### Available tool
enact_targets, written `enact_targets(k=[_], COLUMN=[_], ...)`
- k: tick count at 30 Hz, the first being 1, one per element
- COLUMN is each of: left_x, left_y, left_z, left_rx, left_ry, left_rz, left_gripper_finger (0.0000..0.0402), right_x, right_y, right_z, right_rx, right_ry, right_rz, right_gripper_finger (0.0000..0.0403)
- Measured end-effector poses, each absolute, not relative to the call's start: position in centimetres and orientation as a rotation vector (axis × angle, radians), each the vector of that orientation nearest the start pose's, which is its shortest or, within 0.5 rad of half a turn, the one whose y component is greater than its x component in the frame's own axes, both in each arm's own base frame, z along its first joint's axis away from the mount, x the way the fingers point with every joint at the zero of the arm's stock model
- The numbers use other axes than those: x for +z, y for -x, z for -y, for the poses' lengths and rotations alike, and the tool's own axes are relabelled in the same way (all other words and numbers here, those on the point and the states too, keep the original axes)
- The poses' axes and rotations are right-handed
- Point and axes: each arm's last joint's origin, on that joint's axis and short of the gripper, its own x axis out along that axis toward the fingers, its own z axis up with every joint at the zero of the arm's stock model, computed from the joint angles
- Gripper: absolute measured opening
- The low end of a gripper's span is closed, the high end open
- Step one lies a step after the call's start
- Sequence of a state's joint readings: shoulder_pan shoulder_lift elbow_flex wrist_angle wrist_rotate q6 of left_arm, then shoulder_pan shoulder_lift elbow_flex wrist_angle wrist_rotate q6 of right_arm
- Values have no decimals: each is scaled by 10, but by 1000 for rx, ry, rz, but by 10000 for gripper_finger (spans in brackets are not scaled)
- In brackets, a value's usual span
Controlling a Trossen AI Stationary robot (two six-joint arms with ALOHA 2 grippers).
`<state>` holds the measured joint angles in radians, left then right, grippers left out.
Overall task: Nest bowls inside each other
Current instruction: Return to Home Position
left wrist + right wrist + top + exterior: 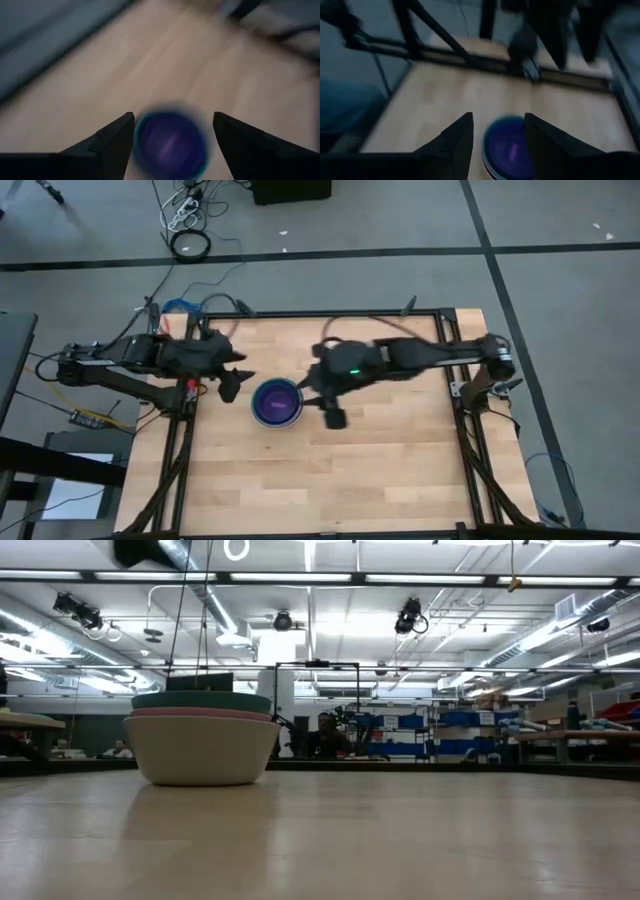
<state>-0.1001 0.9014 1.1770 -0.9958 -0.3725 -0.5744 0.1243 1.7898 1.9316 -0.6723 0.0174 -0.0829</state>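
A stack of nested bowls (276, 402) stands on its base on the wooden table, left of the middle. From above, the purple bowl (276, 401) shows innermost. In the low view the white-grey bowl (200, 750) is outermost, with a pink rim (200, 713) and a teal rim (200, 700) above it. My left gripper (238, 376) hovers open just left of the stack, and its wrist view looks down on the purple bowl (170, 142). My right gripper (318, 394) hangs open, raised, just right of the stack, with the purple bowl (510, 147) below and ahead of it. Neither gripper holds anything.
Black frame rails (170, 450) run along the table's left, right and far edges. My left arm (545, 30) shows beyond the stack in the right wrist view. Bare wood (330, 480) lies toward the near edge. Cables (190, 240) lie on the floor behind the table.
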Motion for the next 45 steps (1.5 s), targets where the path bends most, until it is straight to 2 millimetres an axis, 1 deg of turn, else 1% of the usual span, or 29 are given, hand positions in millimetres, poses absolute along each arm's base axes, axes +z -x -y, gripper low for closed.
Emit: enact_targets(k=[2,4,6,7,8,11,12,14,15,17,19,22,26,30,32,34,40,42,45], left_x=[395,424,448,456,460,461,460,454,451,439,429,416,394,375,362,352,321,319,315], left_y=[-153,-148,-131,-120,-107,-57,-41,-14,-5,4,10,16,5,-6,-15,-17,-10,-12,-19], left_z=[9,15,16,16,14,6,4,0,-2,-4,-5,-7,-6,-5,-4,-5,-6,-6,-5], left_rx=[296,94,-42,-70,-73,-53,-53,-54,-53,-25,4,66,81,87,102,123,151,151,124], left_ry=[276,136,11,-28,-53,-41,-26,-4,-1,4,6,11,1,6,-11,-13,-2,2,-12], left_rz=[-391,-138,89,167,209,271,301,342,357,344,339,331,263,250,211,194,216,222,171], left_gripper_finger=[280,280,280,280,280,280,280,280,280,280,280,280,280,280,280,280,280,280,280], right_x=[428,450,474,488,500,526,532,536,537,533,526,507,476,437,419,398,342,324,302], right_y=[-370,-345,-316,-298,-279,-221,-203,-172,-157,-136,-121,-105,-93,-82,-78,-75,-68,-68,-68], right_z=[-57,-64,-66,-66,-66,-62,-61,-59,-57,-53,-49,-42,-36,-30,-28,-25,-21,-20,-19], right_rx=[162,193,218,226,228,207,200,190,191,172,137,70,50,51,47,40,21,15,0], right_ry=[143,171,198,208,214,231,231,227,223,201,186,172,140,115,86,71,18,11,0], right_rz=[-470,-412,-337,-294,-254,-172,-143,-100,-80,-46,-11,11,74,128,159,180,233,241,258], right_gripper_finger=[163,163,164,164,164,164,164,164,164,164,164,164,165,165,165,165,165,165,165])
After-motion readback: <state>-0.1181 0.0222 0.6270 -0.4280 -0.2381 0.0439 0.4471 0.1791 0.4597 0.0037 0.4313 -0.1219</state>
